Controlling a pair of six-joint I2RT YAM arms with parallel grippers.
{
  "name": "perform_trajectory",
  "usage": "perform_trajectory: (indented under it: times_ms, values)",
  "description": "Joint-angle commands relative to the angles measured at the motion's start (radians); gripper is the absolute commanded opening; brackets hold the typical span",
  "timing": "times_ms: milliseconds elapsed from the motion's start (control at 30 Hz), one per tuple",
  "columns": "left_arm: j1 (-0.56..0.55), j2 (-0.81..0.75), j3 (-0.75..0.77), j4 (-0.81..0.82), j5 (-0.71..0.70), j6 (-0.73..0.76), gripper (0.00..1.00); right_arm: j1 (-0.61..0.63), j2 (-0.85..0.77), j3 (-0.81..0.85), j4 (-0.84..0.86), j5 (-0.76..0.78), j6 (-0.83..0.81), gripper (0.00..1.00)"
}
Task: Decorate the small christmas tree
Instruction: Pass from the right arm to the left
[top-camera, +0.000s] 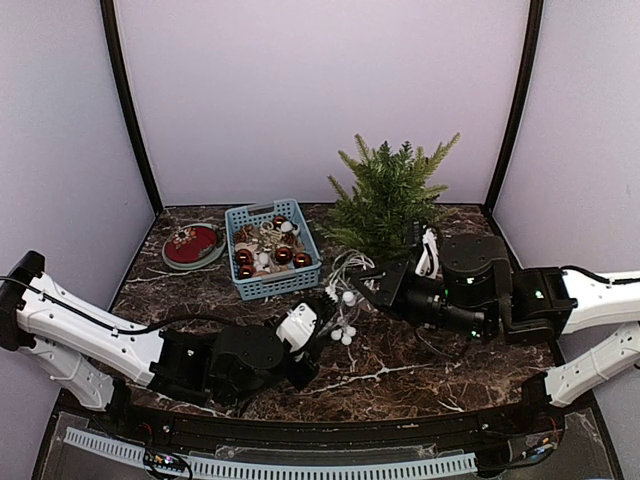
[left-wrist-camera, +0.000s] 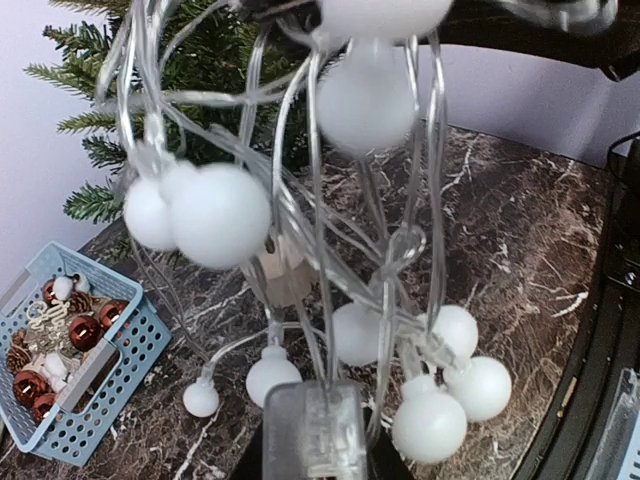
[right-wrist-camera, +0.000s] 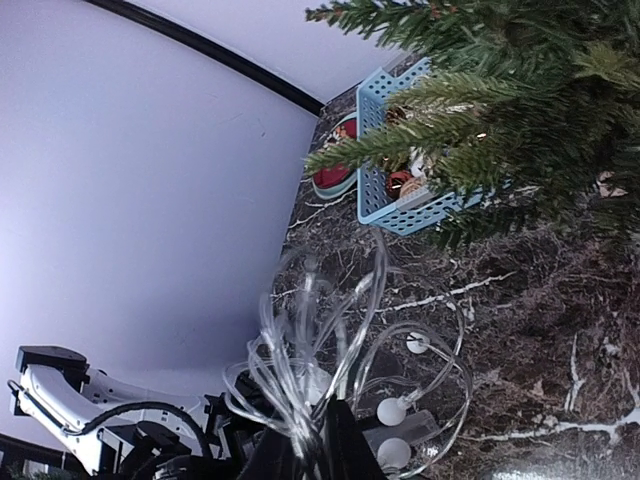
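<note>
The small christmas tree (top-camera: 385, 195) stands at the back right of the marble table, and its pale wooden base (left-wrist-camera: 285, 280) shows behind the hanging wires. A light string (top-camera: 345, 315) of clear wire and white balls (left-wrist-camera: 220, 215) hangs between my two grippers. My right gripper (top-camera: 362, 281) is in front of the tree, its dark fingers (right-wrist-camera: 325, 420) shut on a bundle of wire loops (right-wrist-camera: 330, 330). Lower down, my left gripper (top-camera: 312, 325) holds the string's clear plastic box (left-wrist-camera: 313, 435) between its jaws. Several balls dangle just above the table.
A blue basket (top-camera: 283, 289) with brown baubles, cones and white ornaments sits left of the tree. A round red dish (top-camera: 193, 245) lies further left. Purple walls close in the table at the back and on both sides.
</note>
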Motion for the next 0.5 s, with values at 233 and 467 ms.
perform_trajectory:
  times_ms: [233,467]
  values:
    - [0.018,-0.12,0.103,-0.562,0.422,-0.238,0.16,0.006,-0.196,-0.067,-0.105,-0.073,-0.142,0.66]
    - [0.065,-0.1,0.191,-0.683,0.633,-0.234,0.16,0.007,-0.22,-0.224,0.114,-0.268,-0.339,0.76]
